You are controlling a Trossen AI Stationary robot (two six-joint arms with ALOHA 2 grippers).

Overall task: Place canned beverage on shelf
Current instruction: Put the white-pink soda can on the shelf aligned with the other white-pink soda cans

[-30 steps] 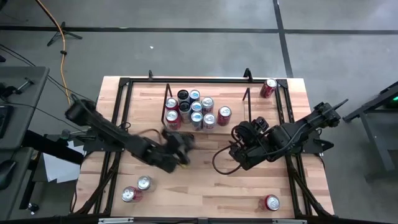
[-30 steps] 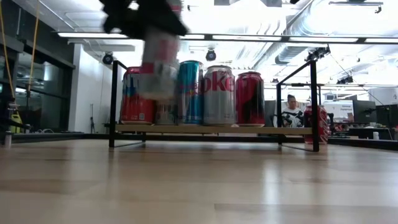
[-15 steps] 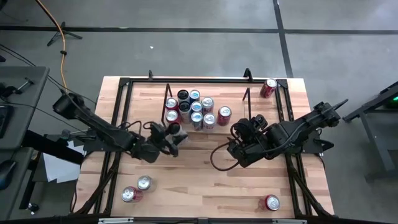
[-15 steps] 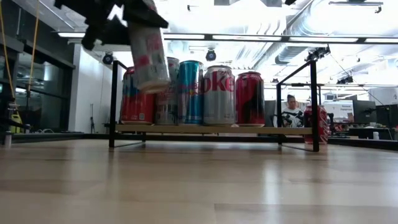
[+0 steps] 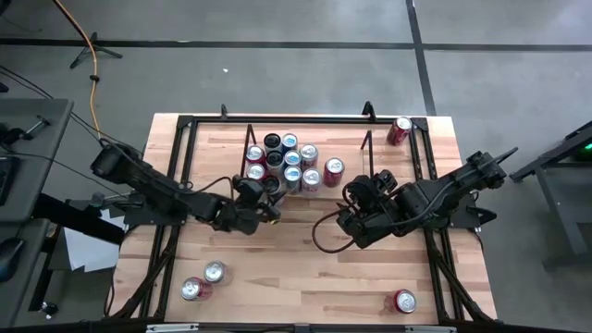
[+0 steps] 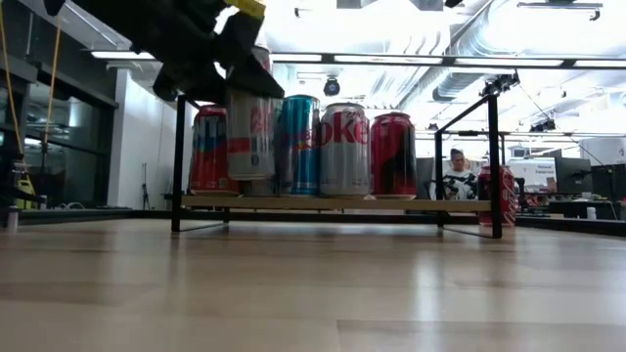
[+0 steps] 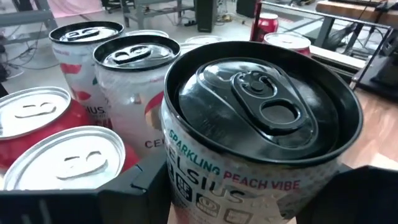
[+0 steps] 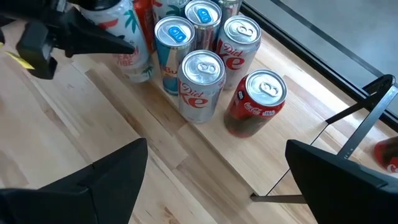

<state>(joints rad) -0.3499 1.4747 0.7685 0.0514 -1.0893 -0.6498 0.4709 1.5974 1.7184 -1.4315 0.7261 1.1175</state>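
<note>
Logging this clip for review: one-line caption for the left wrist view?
Left gripper holds a black-topped Celsius can upright beside cans on the shelf.

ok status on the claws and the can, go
Left claw shut on Celsius can, at front edge of shelf. Right claw open, waiting by shelf. Shelf cans crowd the slot.

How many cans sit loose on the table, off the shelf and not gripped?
4: far-right can at the back corner; red can and silver can together, near left; near-right can at the front edge. Others may be hidden.
</note>
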